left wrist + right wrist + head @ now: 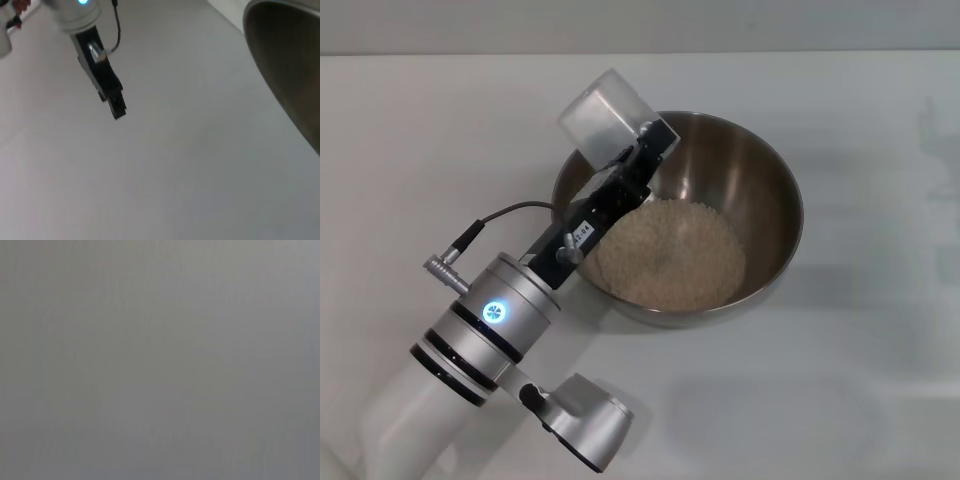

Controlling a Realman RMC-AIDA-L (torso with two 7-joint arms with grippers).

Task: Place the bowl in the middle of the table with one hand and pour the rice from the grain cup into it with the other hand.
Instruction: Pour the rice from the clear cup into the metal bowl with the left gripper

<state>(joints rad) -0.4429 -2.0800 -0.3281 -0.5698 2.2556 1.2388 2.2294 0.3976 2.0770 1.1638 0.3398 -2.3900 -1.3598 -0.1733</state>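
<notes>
Gripping the grain cup [605,118] by its wall, my left gripper [642,150] held it tipped over the bowl's [775,190] far left rim. The rice [670,252] lay piled inside the bowl, which sat mid-table [880,380] with open white surface on every side. My right gripper stayed out of sight, its jaws untold

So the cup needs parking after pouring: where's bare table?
Bare table lies right of the bowl and along the near edge. Crowded: the bowl's left rim, where the left gripper holds the grain cup.
</notes>
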